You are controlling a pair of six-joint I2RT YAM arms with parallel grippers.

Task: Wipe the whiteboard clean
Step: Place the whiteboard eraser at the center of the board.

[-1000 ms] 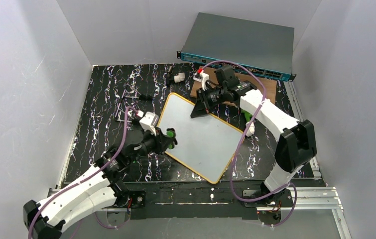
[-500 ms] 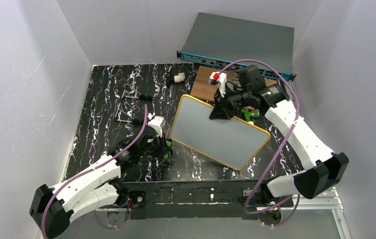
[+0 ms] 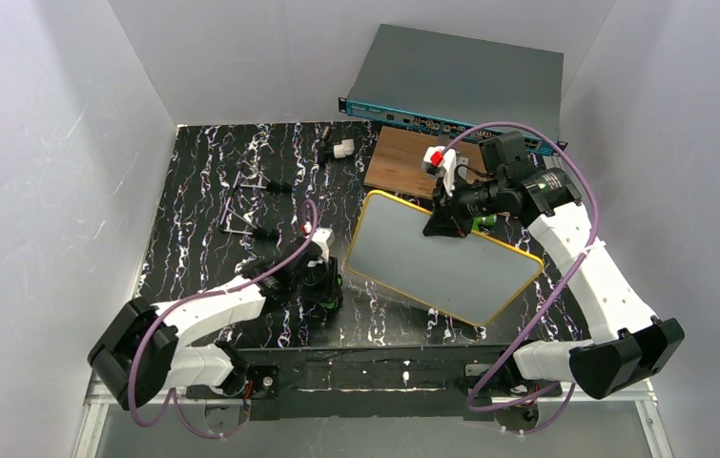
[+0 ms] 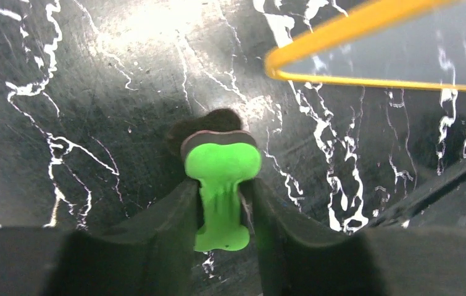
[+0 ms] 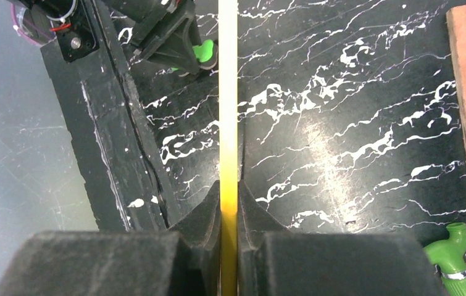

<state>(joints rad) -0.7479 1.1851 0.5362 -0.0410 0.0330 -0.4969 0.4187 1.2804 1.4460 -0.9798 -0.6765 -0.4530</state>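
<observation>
Broadly, the black marbled desk [image 3: 194,191] filled the top view, and the whiteboard [image 3: 432,262] sat right of centre in that frame, tipped up off the flat. It was probably held that way so its face would be offered toward the other arm for wiping. Its face looked blank from above, with no writing to be made out. Whether its low edge touched the desk could not be told.

Behind it, in the upper middle, lay the brown wooden board [image 3: 403,162], just beyond the whiteboard's raised edge, so there was little room for it to swing backward.

The right gripper [image 3: 439,221] had its fingers pressed together on the whiteboard's yellow rim, pinching the top edge. The right wrist view looked straight down the thin edge.

The left gripper [image 3: 325,283] hung low over the desk just left of the whiteboard's near corner, apart from it. Its fingers were opening around the narrow stem of a green eraser [image 4: 223,166], whose dark-padded head rested on the desk. Bare desk lay between eraser and rim.
</observation>
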